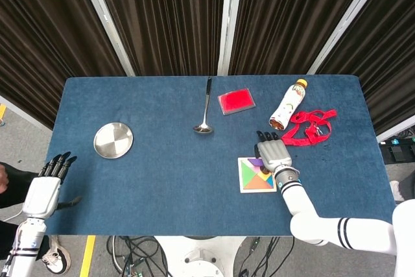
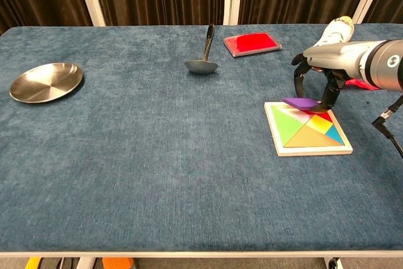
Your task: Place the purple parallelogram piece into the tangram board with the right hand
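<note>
Spanning blue felt table (image 2: 157, 155), dark curtains (image 1: 162, 17) behind

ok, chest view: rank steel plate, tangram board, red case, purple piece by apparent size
1. tangram board, though nearer the camera
2. steel plate, far left of the board
3. red case, farthest away
4. purple piece, held by the right hand

Your worktop (image 1: 162, 180) is covered edge to edge in a deep blue, felt-like cloth, evenly lit with only soft shadows. Behind it you have dark brown pleated curtains (image 1: 162, 17) hanging across the whole back, split by pale upright frame bars (image 1: 225, 17) that lean outward in the head view. Below the near edge you can see grey floor with a tangle of black cables (image 1: 139, 251) and a strip of yellow tape (image 1: 87, 255) at the left.
</note>
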`<action>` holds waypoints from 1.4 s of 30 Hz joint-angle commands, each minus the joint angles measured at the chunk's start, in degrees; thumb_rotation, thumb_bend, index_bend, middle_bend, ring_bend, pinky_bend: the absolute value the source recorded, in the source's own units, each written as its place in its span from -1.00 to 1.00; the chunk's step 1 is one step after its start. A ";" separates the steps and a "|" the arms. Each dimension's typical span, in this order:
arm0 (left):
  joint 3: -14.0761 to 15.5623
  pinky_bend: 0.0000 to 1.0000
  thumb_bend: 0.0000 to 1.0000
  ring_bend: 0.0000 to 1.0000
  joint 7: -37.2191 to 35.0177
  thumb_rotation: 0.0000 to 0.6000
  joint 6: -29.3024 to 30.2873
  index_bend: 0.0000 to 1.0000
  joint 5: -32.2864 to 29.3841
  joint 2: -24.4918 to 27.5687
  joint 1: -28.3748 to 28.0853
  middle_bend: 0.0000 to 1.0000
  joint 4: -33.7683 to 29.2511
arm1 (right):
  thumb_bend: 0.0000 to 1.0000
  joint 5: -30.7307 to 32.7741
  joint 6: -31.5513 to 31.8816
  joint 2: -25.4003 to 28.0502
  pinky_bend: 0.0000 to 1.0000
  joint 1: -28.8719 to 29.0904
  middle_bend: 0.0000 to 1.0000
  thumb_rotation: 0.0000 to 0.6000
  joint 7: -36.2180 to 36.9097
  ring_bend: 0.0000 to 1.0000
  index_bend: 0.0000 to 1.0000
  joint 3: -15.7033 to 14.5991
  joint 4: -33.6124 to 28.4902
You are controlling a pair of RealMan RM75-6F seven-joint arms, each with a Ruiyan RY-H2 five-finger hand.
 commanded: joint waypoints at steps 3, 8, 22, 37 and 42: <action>0.00 -0.69 -0.88 -1.00 0.00 1.00 -0.06 -0.78 -0.03 -0.07 0.00 -0.93 0.13 | -0.46 -0.41 0.09 -0.35 -1.00 0.04 -0.97 1.00 0.60 -1.00 0.11 -0.39 -0.01; -0.01 -0.69 -0.88 -1.00 0.07 1.00 0.03 -0.78 0.07 -0.04 -0.02 -0.93 0.22 | -0.45 -0.70 -0.53 -1.18 -1.00 0.43 -0.97 1.00 1.13 -1.00 0.10 -0.63 1.06; 0.06 -0.69 -0.88 -1.00 -0.17 1.00 -0.16 -0.78 -0.13 0.09 0.08 -0.93 0.46 | -0.44 -0.38 -1.77 -2.43 -1.00 1.78 -0.98 1.00 2.04 -1.00 0.08 -0.61 3.22; 0.05 -0.69 -0.88 -1.00 0.07 1.00 -0.14 -0.77 -0.04 0.28 0.06 -0.93 0.20 | -0.45 0.00 -2.56 -1.84 -1.00 2.66 -1.00 1.00 2.18 -1.00 -0.16 -1.42 2.96; 0.10 -0.69 -0.88 -1.00 0.07 1.00 -0.24 -0.77 -0.15 0.23 0.10 -0.93 0.24 | -0.45 0.24 -2.96 -1.58 -1.00 2.94 -1.00 1.00 2.34 -1.00 -0.33 -1.67 2.86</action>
